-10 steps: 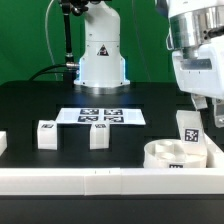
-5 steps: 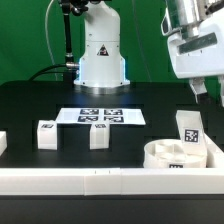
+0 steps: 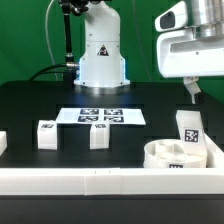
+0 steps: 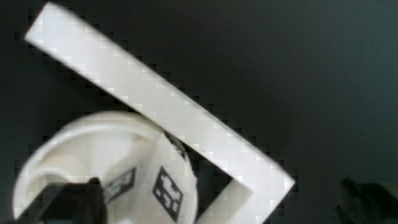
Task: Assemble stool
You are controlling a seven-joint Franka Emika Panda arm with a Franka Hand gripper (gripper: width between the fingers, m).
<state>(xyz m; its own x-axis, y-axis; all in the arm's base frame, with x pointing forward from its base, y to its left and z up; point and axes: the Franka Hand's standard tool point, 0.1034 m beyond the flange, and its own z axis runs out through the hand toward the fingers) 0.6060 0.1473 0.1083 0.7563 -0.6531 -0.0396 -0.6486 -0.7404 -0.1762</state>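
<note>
Tool (image 3: 190, 92) has risen, jaws wide, above leg (image 3: 188, 128) standing on seat (image 3: 163, 154)

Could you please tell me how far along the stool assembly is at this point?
Early on. Done, it seems: the upright leg stands at the seat, though whether it is fixed in I cannot tell. In hand: nothing; the end effector hangs open above them. Left: a second leg and a third leg sit loose on the table.
</note>
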